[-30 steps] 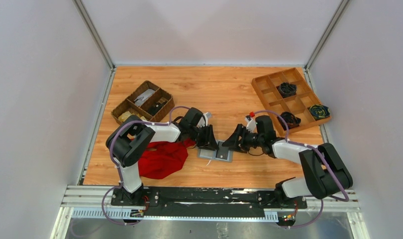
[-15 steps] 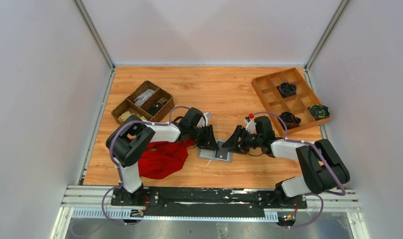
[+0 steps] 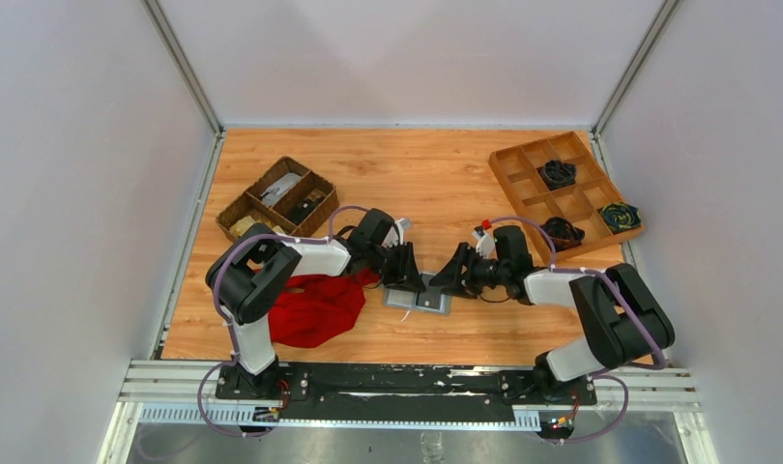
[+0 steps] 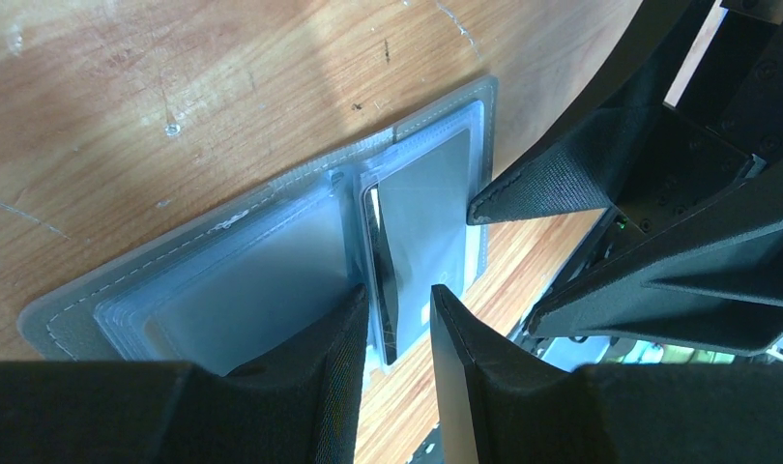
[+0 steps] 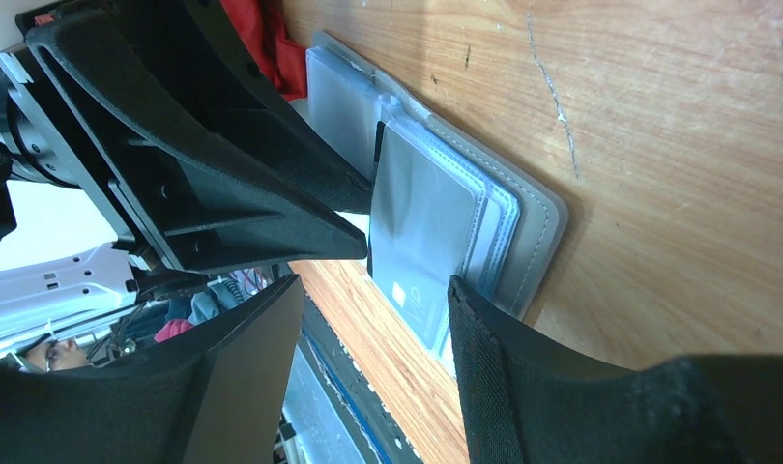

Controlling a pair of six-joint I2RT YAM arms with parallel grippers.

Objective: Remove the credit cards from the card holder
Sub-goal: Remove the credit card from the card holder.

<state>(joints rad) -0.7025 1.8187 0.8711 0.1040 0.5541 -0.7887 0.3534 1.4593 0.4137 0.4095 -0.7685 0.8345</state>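
The grey card holder (image 3: 419,296) lies open and flat on the wood between my two grippers. In the left wrist view the card holder (image 4: 262,266) shows clear sleeves, with a grey credit card (image 4: 428,208) in its right half. A thin dark leaf (image 4: 384,290) stands on edge at the spine. My left gripper (image 4: 399,302) stands narrowly open astride that leaf, one finger resting on the left half. My right gripper (image 5: 373,290) is partly open; one finger sits on the holder's outer edge (image 5: 537,227). A thin white strand juts out of the holder toward the table's near side.
A red cloth (image 3: 315,305) lies just left of the holder under the left arm. A dark wicker basket (image 3: 276,201) sits at the back left. A wooden divided tray (image 3: 523,179) with dark items stands at the back right. The left gripper's fingers (image 5: 272,198) crowd the right wrist view.
The right forearm has crept a little to the left. The left gripper and the holder have stayed put.
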